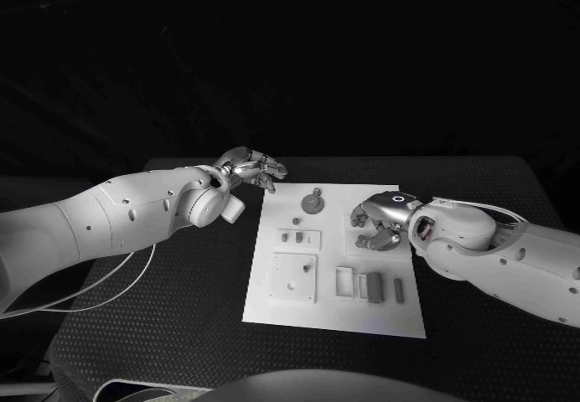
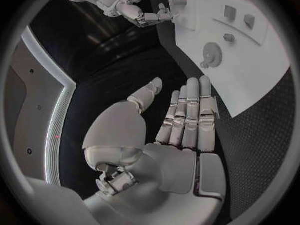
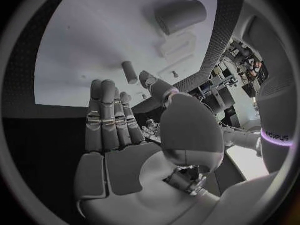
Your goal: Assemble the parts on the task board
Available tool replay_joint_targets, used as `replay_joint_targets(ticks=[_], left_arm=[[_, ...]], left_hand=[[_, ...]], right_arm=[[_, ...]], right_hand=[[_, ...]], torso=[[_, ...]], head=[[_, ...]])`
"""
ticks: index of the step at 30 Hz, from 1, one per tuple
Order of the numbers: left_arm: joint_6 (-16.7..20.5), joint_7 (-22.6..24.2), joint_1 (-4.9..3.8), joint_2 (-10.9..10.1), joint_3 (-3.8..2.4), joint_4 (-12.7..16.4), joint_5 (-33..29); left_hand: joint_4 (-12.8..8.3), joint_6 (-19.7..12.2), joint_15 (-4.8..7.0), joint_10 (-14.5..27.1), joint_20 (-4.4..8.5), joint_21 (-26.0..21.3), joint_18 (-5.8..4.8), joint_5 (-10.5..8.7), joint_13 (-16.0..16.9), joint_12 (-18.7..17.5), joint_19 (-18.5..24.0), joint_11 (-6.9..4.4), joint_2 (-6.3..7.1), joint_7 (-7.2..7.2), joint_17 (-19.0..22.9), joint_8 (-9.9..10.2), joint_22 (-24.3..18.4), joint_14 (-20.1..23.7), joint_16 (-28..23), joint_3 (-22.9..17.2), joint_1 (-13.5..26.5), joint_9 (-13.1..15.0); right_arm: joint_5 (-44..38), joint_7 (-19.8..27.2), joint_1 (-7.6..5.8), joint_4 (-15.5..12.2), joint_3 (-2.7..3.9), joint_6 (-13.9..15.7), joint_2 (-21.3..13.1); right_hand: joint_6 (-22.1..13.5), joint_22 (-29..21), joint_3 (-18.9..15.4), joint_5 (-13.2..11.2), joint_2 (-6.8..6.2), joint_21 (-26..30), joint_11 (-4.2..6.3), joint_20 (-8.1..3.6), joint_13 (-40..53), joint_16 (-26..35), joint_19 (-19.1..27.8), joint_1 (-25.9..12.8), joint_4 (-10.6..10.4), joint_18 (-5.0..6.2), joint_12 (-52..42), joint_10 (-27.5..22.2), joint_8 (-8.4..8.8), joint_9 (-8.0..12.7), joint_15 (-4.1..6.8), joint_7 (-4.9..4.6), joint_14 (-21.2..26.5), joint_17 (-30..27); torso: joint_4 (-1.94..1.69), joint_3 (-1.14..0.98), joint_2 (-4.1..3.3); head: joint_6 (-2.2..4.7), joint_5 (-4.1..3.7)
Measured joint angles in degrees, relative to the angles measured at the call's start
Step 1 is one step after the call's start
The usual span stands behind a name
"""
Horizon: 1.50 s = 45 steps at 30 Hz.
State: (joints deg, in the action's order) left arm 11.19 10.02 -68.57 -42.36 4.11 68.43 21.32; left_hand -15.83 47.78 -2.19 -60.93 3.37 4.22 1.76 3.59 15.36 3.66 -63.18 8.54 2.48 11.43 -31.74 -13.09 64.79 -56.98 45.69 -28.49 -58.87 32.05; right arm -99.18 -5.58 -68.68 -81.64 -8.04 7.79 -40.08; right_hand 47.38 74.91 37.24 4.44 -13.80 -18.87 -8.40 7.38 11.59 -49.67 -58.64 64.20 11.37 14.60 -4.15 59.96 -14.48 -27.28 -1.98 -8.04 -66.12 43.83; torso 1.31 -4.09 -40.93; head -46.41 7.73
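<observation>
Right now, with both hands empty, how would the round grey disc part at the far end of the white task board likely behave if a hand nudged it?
The round grey disc part lies flat on the white task board, so it would probably slide rather than roll. It looks small and rigid, likely light. Its low profile could make pinching awkward.

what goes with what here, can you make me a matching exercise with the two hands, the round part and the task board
Things:
1. left hand
2. right hand
3. round part
4. task board

Places or states:
A. lies near the board's far edge
B. open, off the board, over the black table by its far left corner
C. white plate in the middle of the table
D. over the board's right side, holding nothing

Pairs: 1-B, 2-D, 3-A, 4-C
</observation>
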Motion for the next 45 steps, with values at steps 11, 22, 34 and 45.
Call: replay_joint_targets(ticks=[11, 22, 34, 45], left_arm=[[0.0, 0.0, 0.0, 0.0, 0.0, 0.0, 0.0], [0.0, 0.0, 0.0, 0.0, 0.0, 0.0, 0.0], [0.0, 0.0, 0.0, 0.0, 0.0, 0.0, 0.0], [0.0, 0.0, 0.0, 0.1, 0.0, -0.1, 0.0]], left_hand=[[0.0, 0.0, 0.0, -0.1, 0.0, 0.0, 0.0, 0.0, 0.0, 0.0, 0.0, -0.07, 0.0, 0.0, -0.1, 0.0, 0.0, 0.0, 0.0, 0.0, 0.0, 0.0], [0.0, 0.0, 0.0, -0.1, -0.01, 0.0, 0.0, 0.0, 0.0, 0.0, 0.0, -0.08, 0.0, 0.0, -0.1, 0.0, 0.0, 0.0, 0.0, 0.0, 0.0, 0.0], [0.0, 0.0, 0.0, -0.1, -0.03, 0.0, 0.0, 0.0, 0.0, 0.0, 0.0, -0.1, 0.24, 0.0, -0.1, 0.0, 0.0, 0.0, 0.0, 0.0, 0.2, 0.0], [0.0, 0.0, 0.0, -0.2, -0.11, 0.0, 0.0, 0.0, -0.1, 0.0, 0.1, -0.17, 0.23, 0.0, -0.2, 0.0, 0.0, 0.0, 0.0, 0.0, 0.2, 0.0]], right_arm=[[-1.0, -0.2, 0.62, 0.3, -0.28, -1.4, 0.4], [-1.4, -0.1, 1.04, 0.2, -0.29, -1.6, 0.8], [-2.3, -0.5, 1.32, 0.4, -0.27, -0.2, 1.1], [-2.3, -0.9, 1.44, -1.9, 0.46, 3.0, -0.4]], right_hand=[[4.8, 0.0, -0.3, 0.0, 4.48, -1.8, 2.14, -0.25, 1.2, -1.1, -0.3, 2.0, 3.1, 0.07, -3.5, 5.6, -2.83, -0.8, 1.89, -0.94, -1.1, -0.8], [7.8, 0.0, 0.2, 0.0, 7.65, -2.5, 3.4, -0.95, 2.2, -1.6, -1.0, 1.7, 4.4, 0.07, -4.8, 8.9, -4.1, -1.3, 3.17, 0.29, -2.4, -1.7], [9.8, 0.0, 0.5, -0.1, 10.6, -3.6, 4.42, -1.66, 2.9, -2.8, -2.5, 1.9, 4.9, 0.07, -5.5, 11.2, -4.91, -1.4, 4.32, 1.09, -3.9, -1.9], [10.3, 0.0, 0.5, 0.0, 11.1, -4.5, 4.92, -2.37, 3.2, -3.5, -3.6, 2.3, 5.2, 0.06, -6.0, 12.1, -5.2, -1.4, 4.79, 1.14, -4.7, -1.7]], torso=[[0.04, 0.05, -0.01], [0.04, 0.04, -0.01], [0.03, 0.03, -0.01], [0.01, 0.08, 0.02]], head=[[-0.2, 0.08], [-0.37, 0.03], [-0.51, 0.07], [-0.58, 0.19]])
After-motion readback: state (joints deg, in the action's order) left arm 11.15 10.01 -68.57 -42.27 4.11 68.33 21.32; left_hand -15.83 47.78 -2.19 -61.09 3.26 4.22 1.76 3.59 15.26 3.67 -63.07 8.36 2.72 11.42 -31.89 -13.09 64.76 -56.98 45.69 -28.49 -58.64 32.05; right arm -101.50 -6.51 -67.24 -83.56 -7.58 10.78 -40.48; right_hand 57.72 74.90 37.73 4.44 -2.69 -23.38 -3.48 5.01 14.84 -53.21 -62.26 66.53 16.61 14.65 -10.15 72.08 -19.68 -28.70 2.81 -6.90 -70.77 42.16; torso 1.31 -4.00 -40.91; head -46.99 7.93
